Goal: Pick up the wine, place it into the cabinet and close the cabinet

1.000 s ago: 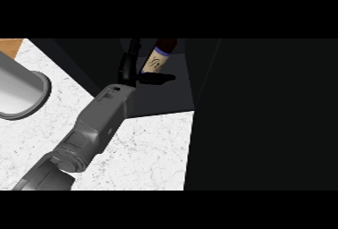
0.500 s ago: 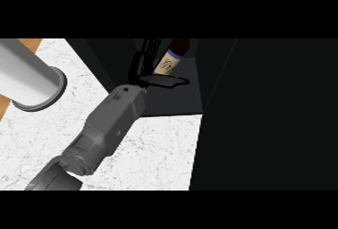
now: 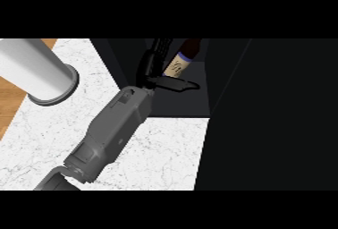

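The wine bottle has a cream label, a purple band and a dark red top. It leans inside the dark cabinet at the top middle of the head view. My left hand has reached into the cabinet, with its fingers along the bottle's left side and its thumb curled under the bottle's lower end. Its grey forearm runs up from the lower left. The bottle's lower part is hidden behind the hand. My right hand does not show.
A pale grey cylinder stands on the white marble counter at the upper left, beside a strip of wood. A large dark cabinet panel fills the right half.
My left hand and the bottle have shifted right in the view, along with the cabinet and counter. The grey cylinder shows more at the left than before.
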Tool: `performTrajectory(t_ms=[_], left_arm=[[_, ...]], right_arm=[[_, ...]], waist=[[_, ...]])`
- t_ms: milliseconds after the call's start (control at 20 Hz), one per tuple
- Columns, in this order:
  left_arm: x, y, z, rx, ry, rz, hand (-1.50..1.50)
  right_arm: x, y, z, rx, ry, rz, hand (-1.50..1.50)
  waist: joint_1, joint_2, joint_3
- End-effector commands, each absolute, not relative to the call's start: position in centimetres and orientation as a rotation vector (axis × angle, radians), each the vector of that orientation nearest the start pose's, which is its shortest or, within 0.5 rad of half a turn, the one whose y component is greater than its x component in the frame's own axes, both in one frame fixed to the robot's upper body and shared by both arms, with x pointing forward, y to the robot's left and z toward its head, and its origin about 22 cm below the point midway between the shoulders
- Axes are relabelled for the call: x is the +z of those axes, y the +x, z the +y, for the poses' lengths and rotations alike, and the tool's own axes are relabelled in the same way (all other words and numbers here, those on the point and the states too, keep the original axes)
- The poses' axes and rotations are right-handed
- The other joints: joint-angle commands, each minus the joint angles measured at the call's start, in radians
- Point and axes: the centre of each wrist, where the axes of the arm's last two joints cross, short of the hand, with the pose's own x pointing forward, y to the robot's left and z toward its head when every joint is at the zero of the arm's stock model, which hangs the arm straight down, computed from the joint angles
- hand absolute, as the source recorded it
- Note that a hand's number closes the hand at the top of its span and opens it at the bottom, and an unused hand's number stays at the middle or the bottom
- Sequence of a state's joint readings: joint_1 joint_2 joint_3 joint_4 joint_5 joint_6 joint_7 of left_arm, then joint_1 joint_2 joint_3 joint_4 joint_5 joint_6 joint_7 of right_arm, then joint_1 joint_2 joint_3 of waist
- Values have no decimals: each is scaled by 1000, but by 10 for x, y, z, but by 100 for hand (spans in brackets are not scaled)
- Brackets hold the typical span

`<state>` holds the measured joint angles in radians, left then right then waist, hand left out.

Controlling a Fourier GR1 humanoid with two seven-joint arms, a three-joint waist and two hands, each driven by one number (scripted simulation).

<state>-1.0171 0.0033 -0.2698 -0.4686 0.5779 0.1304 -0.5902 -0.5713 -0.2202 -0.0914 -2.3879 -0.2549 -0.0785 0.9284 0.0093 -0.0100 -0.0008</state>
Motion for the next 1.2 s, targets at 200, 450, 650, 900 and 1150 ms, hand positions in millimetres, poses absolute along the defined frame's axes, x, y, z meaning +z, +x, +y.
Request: performTrajectory(t_ms=[200,450,650,900,1150], left_arm=[[75,376,47,-149,-447,-1889,-150],[86,323,24,-60,-464,-1857,-150],[73,279,19,-30,-431,-1870,-150],[80,244,30,87,-463,-1856,-150],[79,200,36,134,-522,-1834,150]], right_arm=[[289,168,-219,244,227,-1999,-150],[284,164,-202,277,248,-1972,-150],[273,164,-209,282,245,-1985,-150],[285,169,-205,286,225,-1988,-150],[289,171,-200,253,210,-1983,-150]], waist=[[19,-8,1],[1,-4,0],[-4,3,1],[1,3,1],[0,4,0]])
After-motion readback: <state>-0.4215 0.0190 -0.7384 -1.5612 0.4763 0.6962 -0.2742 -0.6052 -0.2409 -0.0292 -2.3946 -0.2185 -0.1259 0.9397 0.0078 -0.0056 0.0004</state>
